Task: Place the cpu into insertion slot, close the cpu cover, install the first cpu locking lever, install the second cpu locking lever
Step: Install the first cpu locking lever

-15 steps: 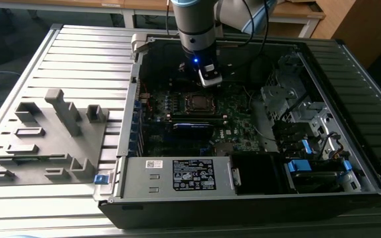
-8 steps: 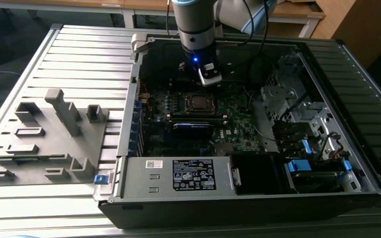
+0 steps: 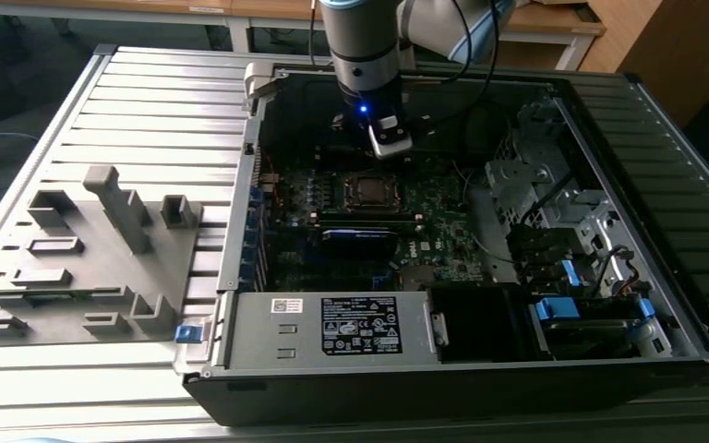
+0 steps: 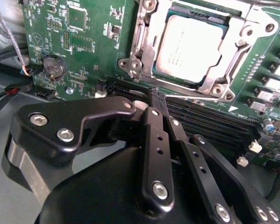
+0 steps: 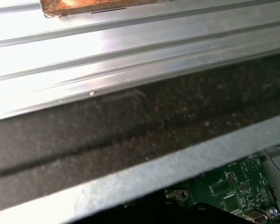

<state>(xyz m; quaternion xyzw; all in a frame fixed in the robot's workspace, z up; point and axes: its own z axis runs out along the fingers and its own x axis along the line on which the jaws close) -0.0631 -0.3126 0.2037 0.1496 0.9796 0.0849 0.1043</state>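
In middle of board [image 4: 74, 42], inside open case [image 3: 453, 392]: cpu [image 4: 191, 44] seated in socket, cover [image 4: 143, 46] lying flat around it. Gripper [image 4: 157, 98] hovers just beside socket edge, over memory slots [image 4: 210, 121]. Fingers [image 4: 154, 140] pressed together, nothing seen between them. Judged step: locking levers; latched or not, cannot tell. Lever work calls for fine tip aim on thin wire, then steady push under hook.
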